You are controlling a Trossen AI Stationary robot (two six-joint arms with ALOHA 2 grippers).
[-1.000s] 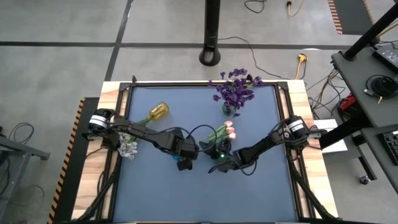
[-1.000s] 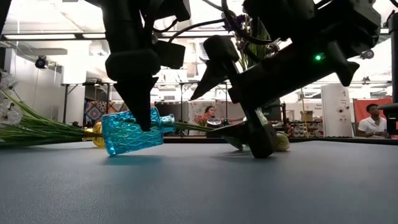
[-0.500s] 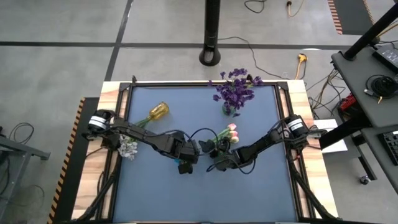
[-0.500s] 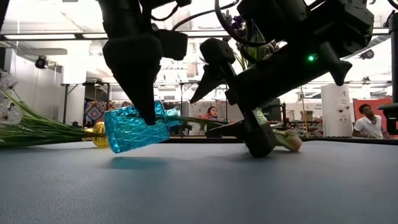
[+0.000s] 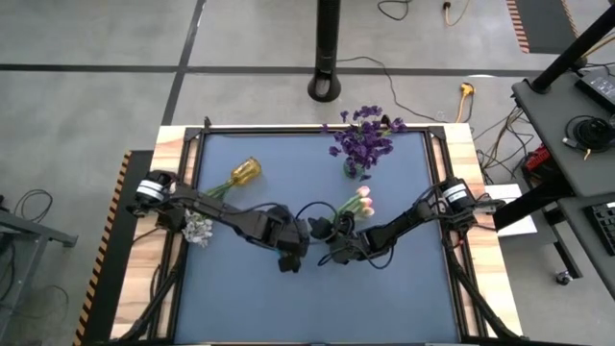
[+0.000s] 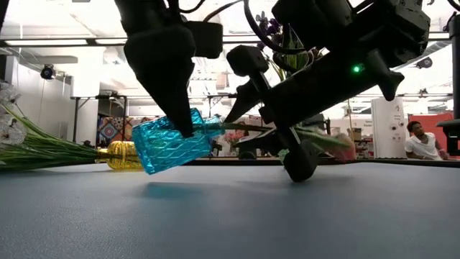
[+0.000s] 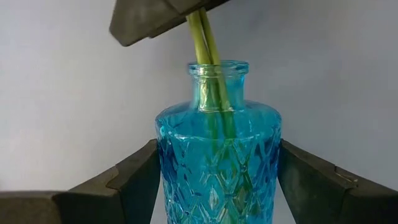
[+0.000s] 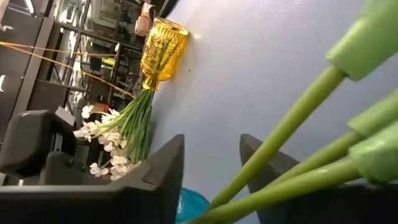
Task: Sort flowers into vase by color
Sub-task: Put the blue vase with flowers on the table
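Note:
My left gripper (image 5: 288, 254) is shut on a blue glass vase (image 6: 176, 141), near the table's middle. The vase is tilted, neck raised toward my right gripper (image 5: 335, 248). My right gripper is closing on the green stems (image 8: 292, 134) of the pink tulips (image 5: 362, 201). The stem ends sit inside the vase's neck (image 7: 217, 71). A yellow vase (image 5: 245, 171) lies on its side at the far left, holding white sprigs (image 5: 199, 228). Purple blooms (image 5: 361, 142) stand in a vase at the far edge. My left gripper pinches the blue vase's body (image 7: 217, 168) between its two fingers (image 7: 134, 180), one on each side wall, coming from above. The vase is held off the table, tilted with its neck higher than its base. My right gripper is closing on the tulips' stems (image 6: 248, 129) just outside the vase's mouth, slanting down from the table's right. The stems run almost level, their ends inside the vase and the blossoms (image 6: 338, 144) held off the table.
The yellow vase (image 8: 163, 53) and the white sprigs (image 8: 118, 143) lie left of both grippers. The near half of the blue mat (image 5: 317, 308) is bare. Raised wooden frame edges (image 5: 461, 154) border the table. People show in the room beyond the table.
My left gripper has raised the blue vase off the table and tipped its neck upward, shifting slightly toward the near edge. My right gripper has been closing on the stems, and the tulips have risen, so the blossoms no longer lie on the mat, and have swung toward the table's right. The stems have stayed in the neck.

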